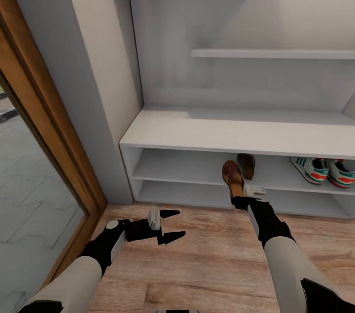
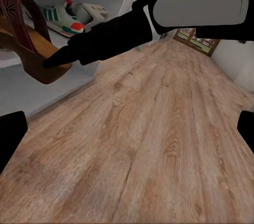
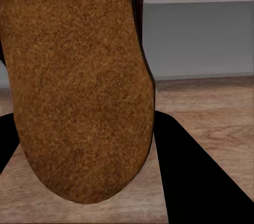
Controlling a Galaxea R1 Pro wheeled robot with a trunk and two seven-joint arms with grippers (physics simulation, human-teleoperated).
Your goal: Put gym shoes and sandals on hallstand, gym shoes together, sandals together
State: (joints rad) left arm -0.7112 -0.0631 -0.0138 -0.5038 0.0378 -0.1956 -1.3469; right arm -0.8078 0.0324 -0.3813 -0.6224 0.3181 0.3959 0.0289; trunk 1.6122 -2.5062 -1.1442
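Both forearms reach forward from the lower edge of the head view, over the corridor floor (image 1: 207, 263) of light wood planks. On the left side, the left gripper (image 1: 170, 226) hovers low above the floor with its two black fingers (image 1: 173, 237) spread apart and nothing between them; in the left wrist view only plank floor lies between the dark finger tips at the edges.

On the right, the right gripper (image 1: 245, 193) holds one brown sandal (image 1: 233, 178) by its heel end — its fingers are closed on it. This sandal is at the front edge of the hallstand (image 1: 207, 130), at the level of the middle shelf, with its toe pointing into the unit. In the right wrist view the tan insole of the sandal (image 3: 74, 75) is very close to the camera, and the black fingers (image 3: 196, 176) show on either side of it. In the left wrist view the same sandal (image 2: 32, 44) sticks out past the shelf edge, above the floor.

A second sandal (image 1: 246, 165) lies on the middle shelf just behind and to the right of the held one; whether they touch I cannot tell. Farther right on the same shelf the two gym shoes (image 1: 323, 171) stand side by side — white with green stripes and red heels.
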